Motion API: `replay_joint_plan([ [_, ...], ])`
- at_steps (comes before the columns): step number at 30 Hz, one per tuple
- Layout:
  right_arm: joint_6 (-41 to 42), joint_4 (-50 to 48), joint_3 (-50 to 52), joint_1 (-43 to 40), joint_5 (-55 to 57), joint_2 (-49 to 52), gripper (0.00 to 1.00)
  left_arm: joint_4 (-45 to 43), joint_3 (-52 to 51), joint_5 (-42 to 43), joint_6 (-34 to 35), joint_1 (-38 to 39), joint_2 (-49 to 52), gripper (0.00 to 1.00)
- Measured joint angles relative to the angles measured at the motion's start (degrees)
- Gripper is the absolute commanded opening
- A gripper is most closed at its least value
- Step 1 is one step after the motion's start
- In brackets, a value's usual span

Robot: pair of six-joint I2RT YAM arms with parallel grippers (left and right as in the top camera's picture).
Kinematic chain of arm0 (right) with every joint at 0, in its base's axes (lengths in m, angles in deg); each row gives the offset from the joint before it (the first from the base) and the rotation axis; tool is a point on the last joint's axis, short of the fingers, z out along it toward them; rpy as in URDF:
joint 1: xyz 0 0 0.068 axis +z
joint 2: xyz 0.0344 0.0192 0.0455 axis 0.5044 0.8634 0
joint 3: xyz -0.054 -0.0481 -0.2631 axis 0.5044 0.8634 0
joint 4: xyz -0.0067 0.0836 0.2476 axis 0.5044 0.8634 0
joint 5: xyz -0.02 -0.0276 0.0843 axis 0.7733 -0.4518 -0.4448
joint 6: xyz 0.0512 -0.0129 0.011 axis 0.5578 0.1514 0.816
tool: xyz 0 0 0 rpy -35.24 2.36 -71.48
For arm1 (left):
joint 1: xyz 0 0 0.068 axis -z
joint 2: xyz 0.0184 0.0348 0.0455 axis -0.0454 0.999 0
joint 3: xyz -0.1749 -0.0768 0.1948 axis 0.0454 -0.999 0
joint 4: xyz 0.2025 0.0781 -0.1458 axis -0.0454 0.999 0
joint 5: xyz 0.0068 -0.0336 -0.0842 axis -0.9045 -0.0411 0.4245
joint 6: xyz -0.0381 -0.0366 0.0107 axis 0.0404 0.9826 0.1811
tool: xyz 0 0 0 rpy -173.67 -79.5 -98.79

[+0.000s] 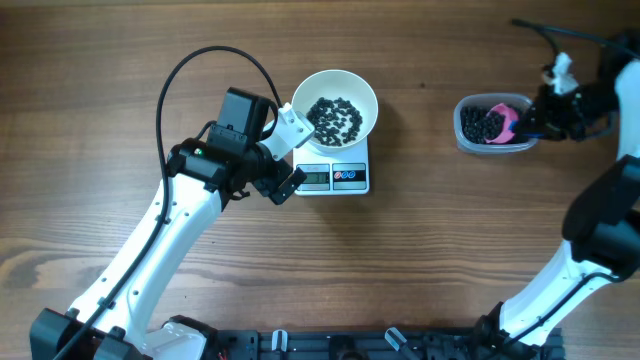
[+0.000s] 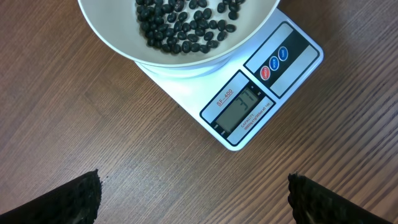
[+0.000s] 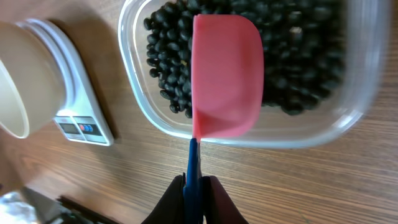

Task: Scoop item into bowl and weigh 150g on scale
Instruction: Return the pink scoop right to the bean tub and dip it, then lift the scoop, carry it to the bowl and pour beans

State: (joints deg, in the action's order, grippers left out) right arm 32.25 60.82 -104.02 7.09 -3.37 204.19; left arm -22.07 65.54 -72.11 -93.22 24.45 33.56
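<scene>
Right hand [image 3: 194, 190] clenched on the scoop [image 3: 227, 74], held lengthwise over the beans [image 3: 168, 56] in the tub [image 3: 134, 99], with the bowl [image 1: 335, 78] on the scale [image 1: 350, 178] well to its left, beside the released left hand [image 1: 292, 155]

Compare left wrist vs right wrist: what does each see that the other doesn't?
Left wrist only: the beans lying in the bowl, the display and buttons of the scale close up, and the open left gripper.
Right wrist only: the right gripper shut on the blue handle of the pink scoop, at the clear tub of beans.
Both: the bowl on the scale, and the wooden table.
</scene>
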Motion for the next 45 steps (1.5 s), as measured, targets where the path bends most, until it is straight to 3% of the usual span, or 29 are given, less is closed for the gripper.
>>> replay_joint_plan([
  [9, -6.75, 2.64, 0.0, -10.82, -12.26, 0.0, 0.04, 0.0, 0.0, 0.0, 0.0, 0.0, 0.0, 1.0],
  [16, -11.65, 5.81, 0.0, -9.77, -21.46, 0.0, 0.04, 0.0, 0.0, 0.0, 0.0, 0.0, 0.0, 1.0],
  [24, -12.15, 2.67, 0.0, 3.8, -28.76, 0.02, 0.04, 0.0, 0.0, 0.0, 0.0, 0.0, 0.0, 1.0],
  [34, -2.69, -5.55, -1.22, 19.47, -30.21, 0.02, 0.04, 0.0, 0.0, 0.0, 0.0, 0.0, 0.0, 1.0],
  [45, 9.53, -11.65, -12.24, 38.23, -3.61, 0.39, 0.04, 0.0, 0.0, 0.0, 0.0, 0.0, 0.0, 1.0],
])
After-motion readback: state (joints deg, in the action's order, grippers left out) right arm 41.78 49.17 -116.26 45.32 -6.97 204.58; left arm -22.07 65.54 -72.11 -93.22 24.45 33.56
